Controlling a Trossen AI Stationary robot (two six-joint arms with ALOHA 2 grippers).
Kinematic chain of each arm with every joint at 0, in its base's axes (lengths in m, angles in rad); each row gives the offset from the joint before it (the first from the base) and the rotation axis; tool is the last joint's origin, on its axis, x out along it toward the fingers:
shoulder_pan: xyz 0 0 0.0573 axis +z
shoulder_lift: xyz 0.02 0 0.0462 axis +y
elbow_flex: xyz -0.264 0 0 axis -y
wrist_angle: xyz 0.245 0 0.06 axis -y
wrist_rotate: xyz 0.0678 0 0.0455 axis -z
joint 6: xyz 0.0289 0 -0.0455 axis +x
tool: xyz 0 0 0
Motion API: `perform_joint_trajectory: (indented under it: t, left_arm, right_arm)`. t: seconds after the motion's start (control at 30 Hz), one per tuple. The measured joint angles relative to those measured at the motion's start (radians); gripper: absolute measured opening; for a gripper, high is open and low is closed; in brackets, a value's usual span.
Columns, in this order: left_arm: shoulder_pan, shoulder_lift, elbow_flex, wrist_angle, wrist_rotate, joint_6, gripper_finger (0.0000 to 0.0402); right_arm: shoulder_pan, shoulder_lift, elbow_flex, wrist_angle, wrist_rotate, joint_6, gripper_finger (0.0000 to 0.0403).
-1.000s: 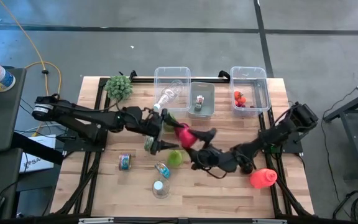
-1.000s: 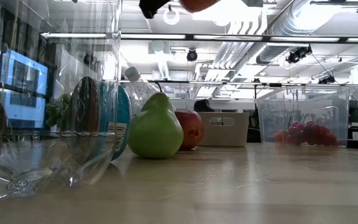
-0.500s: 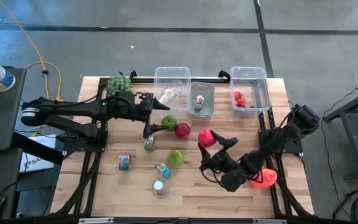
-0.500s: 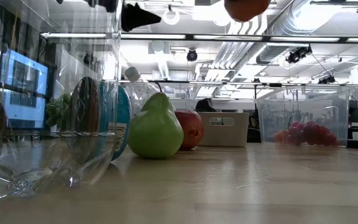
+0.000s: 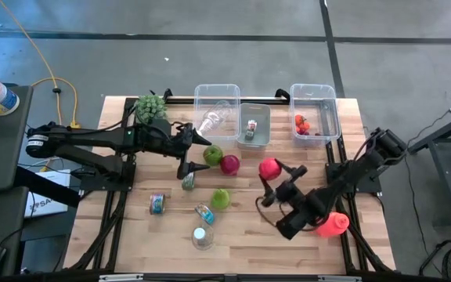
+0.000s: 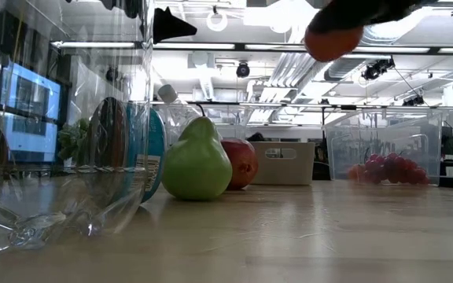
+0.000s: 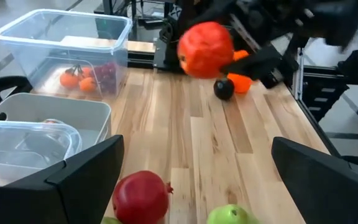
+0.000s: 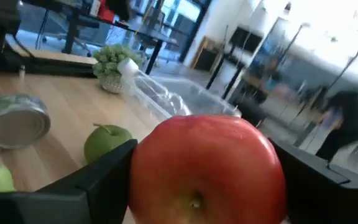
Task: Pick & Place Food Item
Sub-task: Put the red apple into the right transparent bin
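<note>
Wooden table point(image 5: 241, 235); right gripper point(image 5: 275, 174) pinches red apple point(image 5: 269, 168); left gripper point(image 5: 188, 156) spread

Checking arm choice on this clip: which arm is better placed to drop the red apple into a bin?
The right. Its gripper already holds the red apple above the table, near the bin with fruit. The left gripper is open and empty over by the green apple.

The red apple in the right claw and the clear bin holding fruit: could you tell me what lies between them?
Only bare wooden table lies between red apple and clear bin, per the high view.
</note>
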Motion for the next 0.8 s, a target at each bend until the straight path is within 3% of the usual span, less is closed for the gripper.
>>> perform_joint_trajectory:
  t: [0.17,0.3,0.47,0.6,0.8]
  left_arm:
    - [0.0,0.0,0.0,0.0,0.0,-0.014,0.0397]
    - [0.0,0.0,0.0,0.001,0.0,-0.012,0.0397]
    - [0.0,0.0,0.0,0.002,0.0,-0.041,0.0397]
    - [0.0,0.001,-0.001,0.018,-0.001,-0.042,0.0397]
    - [0.0,0.001,-0.001,0.034,-0.001,-0.043,0.0397]
  right_arm:
    - [-0.052,-0.092,0.0,-0.351,-0.196,0.396,0.0309]
    - [-0.101,-0.15,-0.001,-0.575,-0.184,0.543,0.0309]
    - [-0.221,-0.279,0.0,-0.734,-0.175,0.607,0.0309]
    - [-0.388,-0.402,0.0,-0.773,-0.22,0.618,0.0313]
    - [-0.621,-0.514,0.0,-0.784,-0.227,0.511,0.0347]
